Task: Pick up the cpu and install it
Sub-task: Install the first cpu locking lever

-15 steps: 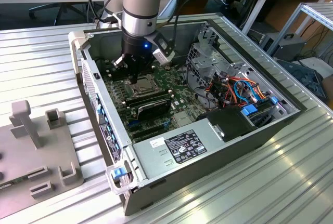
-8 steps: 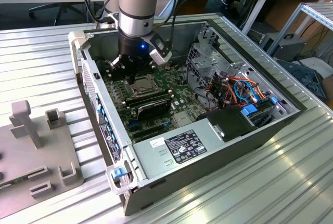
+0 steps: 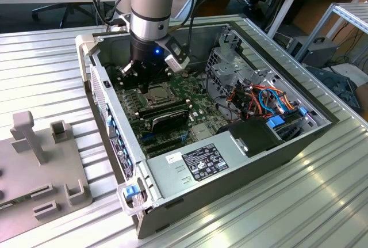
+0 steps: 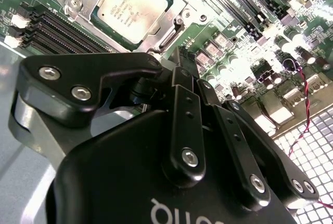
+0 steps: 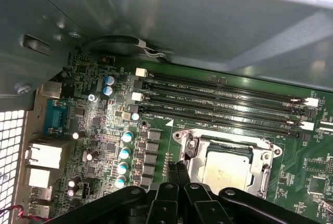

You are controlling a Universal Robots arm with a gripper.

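Note:
The cpu [image 4: 132, 5] is a flat silver-grey square lying in its socket on the green motherboard, framed by the metal socket frame [image 4: 177, 21]. In the first wrist view the cpu [image 5: 226, 169] sits just beside my fingertips [image 5: 176, 168]. My gripper [image 4: 179, 57] is shut, its two black fingers pressed together with nothing between them. The tips are low over the board at the edge of the socket frame. Whether they touch it I cannot tell. In the exterior view the gripper [image 3: 146, 84] hangs inside the open computer case, right over the cpu [image 3: 157, 94].
Long black memory slots [image 5: 223, 102] run beside the socket, close to the case wall [image 5: 182, 16]. A power supply [image 3: 201, 164] and bundled cables [image 3: 259, 98] crowd the case. A grey fixture [image 3: 34, 138] stands at the exterior view's left.

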